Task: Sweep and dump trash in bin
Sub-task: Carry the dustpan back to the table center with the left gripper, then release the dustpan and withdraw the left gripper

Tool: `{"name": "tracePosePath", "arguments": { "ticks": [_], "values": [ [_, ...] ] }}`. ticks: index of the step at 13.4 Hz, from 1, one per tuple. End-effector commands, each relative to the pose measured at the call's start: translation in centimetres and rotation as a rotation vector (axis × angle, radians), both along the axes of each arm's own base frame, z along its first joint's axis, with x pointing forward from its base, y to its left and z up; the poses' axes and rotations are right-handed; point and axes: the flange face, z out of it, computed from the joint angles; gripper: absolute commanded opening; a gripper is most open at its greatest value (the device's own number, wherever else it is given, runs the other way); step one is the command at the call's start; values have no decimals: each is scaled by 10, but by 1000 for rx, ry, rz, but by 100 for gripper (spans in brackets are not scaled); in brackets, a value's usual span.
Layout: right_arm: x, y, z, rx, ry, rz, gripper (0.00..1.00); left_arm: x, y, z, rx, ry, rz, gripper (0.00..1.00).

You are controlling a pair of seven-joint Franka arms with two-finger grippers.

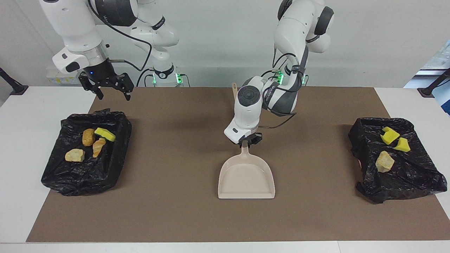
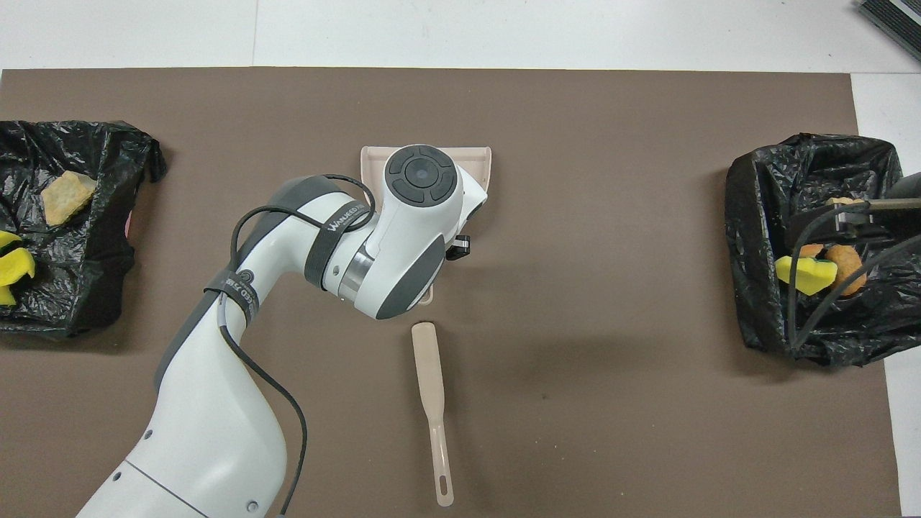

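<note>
The beige dustpan lies flat and empty in the middle of the brown mat, its handle toward the robots. My left gripper is down at the top of that handle; the arm covers most of the pan from above. The trash sits in two black-lined bins. Several pieces lie in the bin at the right arm's end, among them a yellow sponge and a tan lump. Three lie in the bin at the left arm's end. My right gripper hangs open and empty over the first bin.
The beige long-handled brush lies on the mat nearer to the robots than the dustpan, in line with its handle. The brown mat covers most of the white table.
</note>
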Motion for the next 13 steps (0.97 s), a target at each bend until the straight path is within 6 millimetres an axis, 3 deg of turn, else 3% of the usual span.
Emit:
{"name": "tracePosePath", "arguments": {
  "ticks": [1,5,7,9,10,13],
  "values": [
    [-5,1,2,12,0,-23,100,4,19,39,-8,-29,24,100],
    [-5,1,2,12,0,-23,100,0,91,74,-11,-35,69,100],
    [-5,1,2,12,0,-23,100,0,135,104,-26,-62,5,100],
    [-5,1,2,12,0,-23,100,-20,181,134,-36,-84,-54,100],
    [-5,1,2,12,1,-23,100,-20,209,152,-38,-98,-90,100],
    [-5,2,2,12,0,-21,100,-33,259,201,-31,-86,-114,100]
  ]
}}
